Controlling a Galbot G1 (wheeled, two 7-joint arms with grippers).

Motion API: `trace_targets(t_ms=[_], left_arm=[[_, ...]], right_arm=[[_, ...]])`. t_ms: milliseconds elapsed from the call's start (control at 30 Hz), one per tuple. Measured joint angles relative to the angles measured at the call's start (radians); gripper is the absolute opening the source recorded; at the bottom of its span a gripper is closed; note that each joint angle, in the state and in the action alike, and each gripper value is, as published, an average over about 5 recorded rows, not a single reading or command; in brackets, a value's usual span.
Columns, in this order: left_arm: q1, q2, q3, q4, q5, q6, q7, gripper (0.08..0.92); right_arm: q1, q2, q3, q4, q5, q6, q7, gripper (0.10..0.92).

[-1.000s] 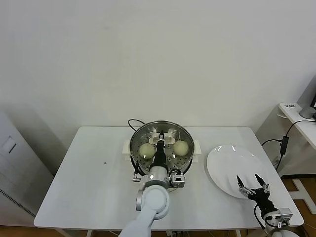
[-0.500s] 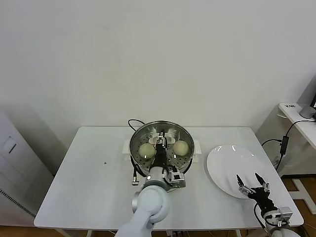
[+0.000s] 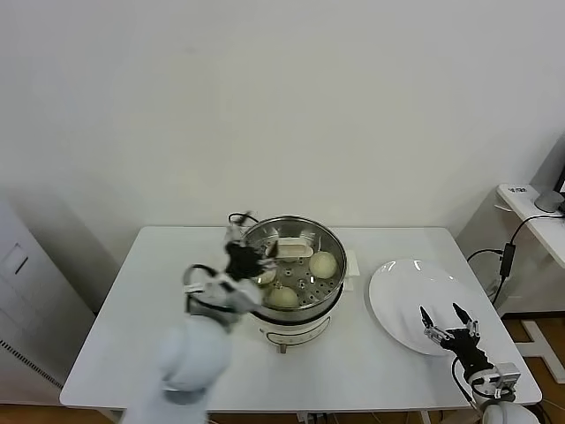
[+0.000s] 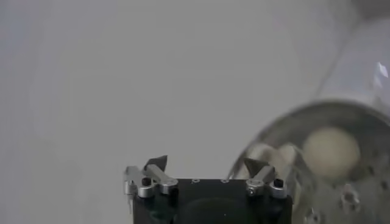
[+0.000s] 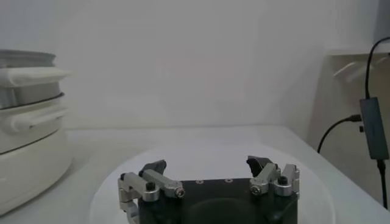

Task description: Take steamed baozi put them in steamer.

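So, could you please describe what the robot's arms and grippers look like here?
Left arm: rounded white and grey shells with black cables looped near the wrist. Left gripper and right gripper match: a black block body, silver bolted finger mounts and dark pointed fingertips. The right gripper's wrist carries a silver bracket.

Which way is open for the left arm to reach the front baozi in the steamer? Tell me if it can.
No. The left gripper hangs open at the steamer rim, from above; the glass lid covers the front baozi, and the right gripper is over the plate.
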Motion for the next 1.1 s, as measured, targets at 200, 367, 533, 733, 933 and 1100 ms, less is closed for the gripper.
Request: trace_targets(t_ms=[200,367,533,733,933,1100], left_arm=[[0.040,0.097,-0.174,-0.041,-0.400,-0.020,-0.118,0.823],[0.105,0.142,-0.306,-0.028,-0.715,-0.057,-0.208,0.823],[0.176,0.185,-0.402,0.031,-0.920,-0.105,-0.258,0.823],[0.243,0.223,-0.454,0.139,-1.035,-0.176,-0.278,0.823],[0.272,0.229,-0.458,0.238,-1.079,-0.229,-0.294,0.823],[0.278,0.220,-0.448,0.309,-1.078,-0.265,-0.304,0.823]], right_arm=[[-0.004,-0.007,-0.002,0.018,0.013,0.001,0.006,0.823],[-0.007,-0.012,-0.002,0.039,0.023,-0.002,0.007,0.823],[-0.014,-0.008,0.001,0.064,0.025,-0.008,0.012,0.823],[-0.014,-0.006,0.001,0.090,0.020,-0.010,0.036,0.823],[-0.015,-0.002,0.001,0.112,0.010,-0.016,0.061,0.823],[-0.017,0.000,0.002,0.123,-0.001,-0.025,0.079,0.823]])
